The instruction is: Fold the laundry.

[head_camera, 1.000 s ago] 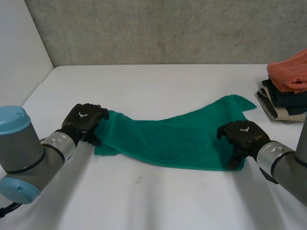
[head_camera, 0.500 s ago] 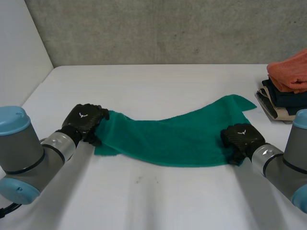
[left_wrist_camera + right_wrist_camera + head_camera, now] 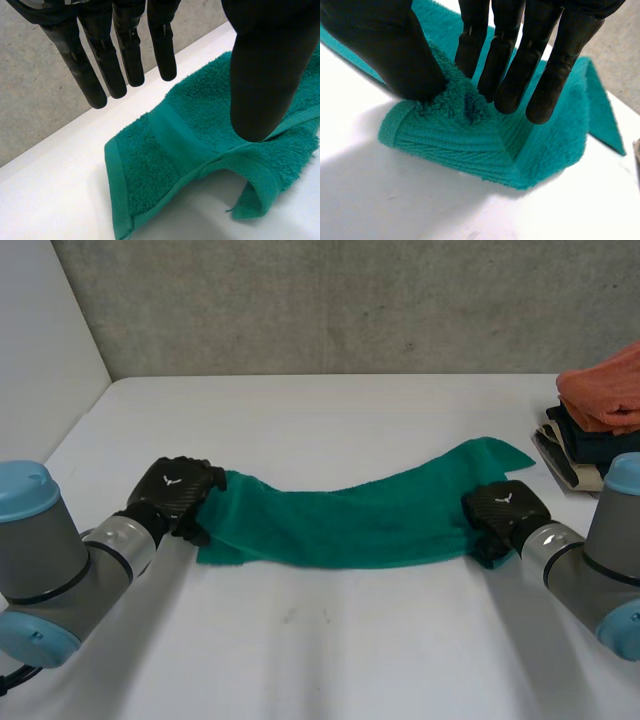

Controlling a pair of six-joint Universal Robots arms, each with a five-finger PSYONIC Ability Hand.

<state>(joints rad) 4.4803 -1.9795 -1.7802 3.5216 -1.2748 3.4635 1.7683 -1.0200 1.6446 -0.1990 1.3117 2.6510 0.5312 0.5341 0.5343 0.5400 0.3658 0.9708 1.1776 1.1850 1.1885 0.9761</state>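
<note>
A: Where is the green towel (image 3: 350, 525)?
B: Stretched across the middle of the frame on the white worktop (image 3: 330, 410), with a pile of folded clothes (image 3: 600, 400) at the right edge.
A: And the hands?
B: The left hand (image 3: 178, 490) sits at the towel's left end, fingers straight and relaxed, grasping nothing. The right hand (image 3: 505, 510) pinches the bunched right end between thumb and fingers.

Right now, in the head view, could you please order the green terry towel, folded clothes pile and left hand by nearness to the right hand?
1. Green terry towel: pinched by the right hand.
2. Orange-topped clothes pile: on its right.
3. Left hand: towel's far end.
</note>
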